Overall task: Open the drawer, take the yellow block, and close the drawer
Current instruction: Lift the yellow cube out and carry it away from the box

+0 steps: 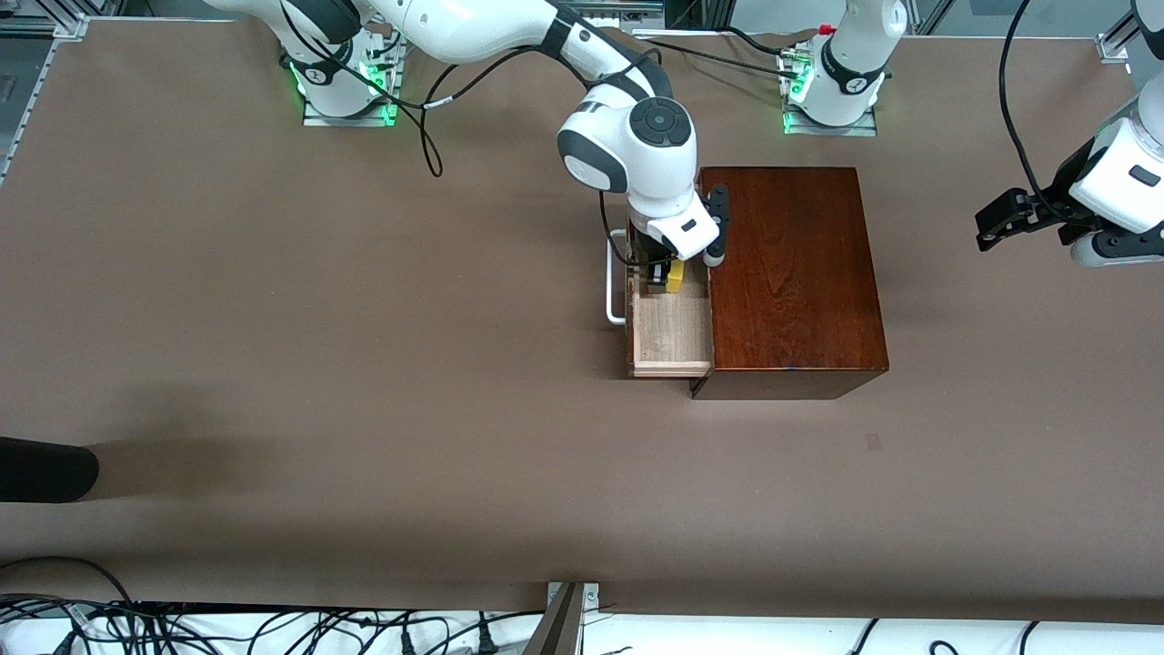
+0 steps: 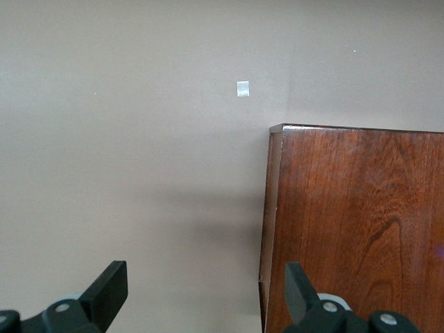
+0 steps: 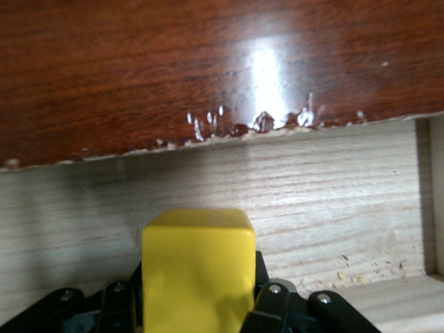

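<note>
Fingers of right gripper clamped on block in open drawer — lift straight up, clear of box — left gripper spread empty, waiting.

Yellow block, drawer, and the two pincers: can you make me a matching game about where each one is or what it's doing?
Things:
1. yellow block
2. drawer
3. left pincer
4. right pincer

Places or states:
A. pulled out of the wooden box, pale wood lining showing
B. open, holding nothing, by the box's edge toward the left arm's end of the table
C. pinched between two black fingers
D. down over the open drawer, shut on something

Pairs: 1-C, 2-A, 3-B, 4-D
</note>
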